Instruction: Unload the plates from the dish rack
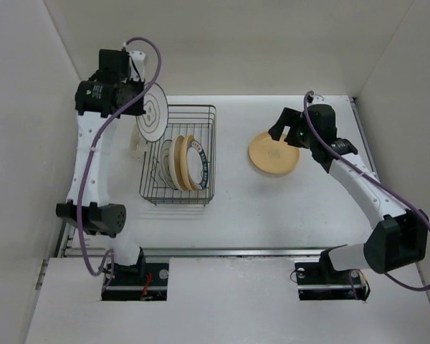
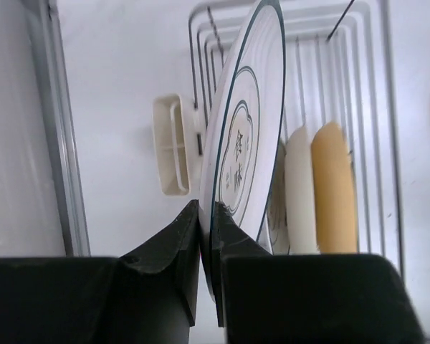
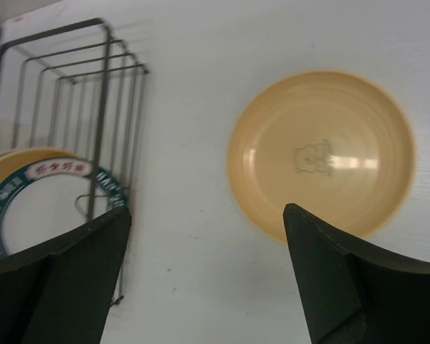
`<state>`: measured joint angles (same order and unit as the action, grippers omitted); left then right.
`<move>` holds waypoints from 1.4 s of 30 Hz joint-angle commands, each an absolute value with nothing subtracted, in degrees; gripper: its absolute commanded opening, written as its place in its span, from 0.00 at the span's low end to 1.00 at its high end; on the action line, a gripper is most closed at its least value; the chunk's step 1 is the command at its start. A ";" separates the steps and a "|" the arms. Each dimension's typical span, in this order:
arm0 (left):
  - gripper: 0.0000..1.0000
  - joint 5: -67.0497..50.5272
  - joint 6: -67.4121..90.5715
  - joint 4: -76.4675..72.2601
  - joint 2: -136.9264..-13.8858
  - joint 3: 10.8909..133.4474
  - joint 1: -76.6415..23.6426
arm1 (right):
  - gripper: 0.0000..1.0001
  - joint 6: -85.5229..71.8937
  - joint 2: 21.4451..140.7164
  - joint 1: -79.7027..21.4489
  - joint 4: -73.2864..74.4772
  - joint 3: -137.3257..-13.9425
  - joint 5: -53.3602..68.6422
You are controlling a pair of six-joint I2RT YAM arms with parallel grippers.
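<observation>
White ring-marked plate [image 1: 152,109] was held on edge above the dish rack [image 1: 201,107], far-left corner, rim clamped in left gripper [image 2: 206,222]. Other plates [image 1: 183,163] stood in rack. Tan plate [image 1: 274,153] lay flat on table [image 1: 272,215] right of rack; right gripper [image 3: 204,215] hung above it, jaws spread, empty.

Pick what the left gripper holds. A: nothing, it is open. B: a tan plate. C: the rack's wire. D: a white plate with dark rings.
D: the left gripper is shut on the rim of the white plate, which stands on edge between its fingers.
</observation>
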<state>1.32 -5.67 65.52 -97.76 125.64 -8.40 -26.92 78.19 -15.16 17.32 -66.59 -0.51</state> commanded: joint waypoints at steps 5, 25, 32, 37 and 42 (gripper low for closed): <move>0.00 -13.16 2.00 53.79 -90.35 126.91 -8.09 | 1.00 -24.51 76.90 -17.57 4.94 -68.91 27.67; 0.00 -69.42 22.92 32.47 -98.26 108.82 -8.09 | 0.82 -38.49 90.96 -23.03 -12.39 -70.66 36.39; 0.01 -66.37 19.62 38.64 -97.73 106.08 -8.09 | 0.00 -40.61 90.26 -23.03 -13.80 -71.19 32.44; 0.76 -53.21 6.18 53.24 -97.73 113.44 -8.61 | 0.00 -40.61 86.58 -23.03 -11.08 -69.97 29.63; 1.00 -17.89 0.70 61.96 -96.68 120.84 -9.93 | 0.00 -41.84 79.55 -18.74 -5.82 -64.09 27.08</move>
<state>-38.98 5.91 54.76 -101.21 116.05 -9.80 -42.13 85.76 -21.58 -6.37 -65.52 29.95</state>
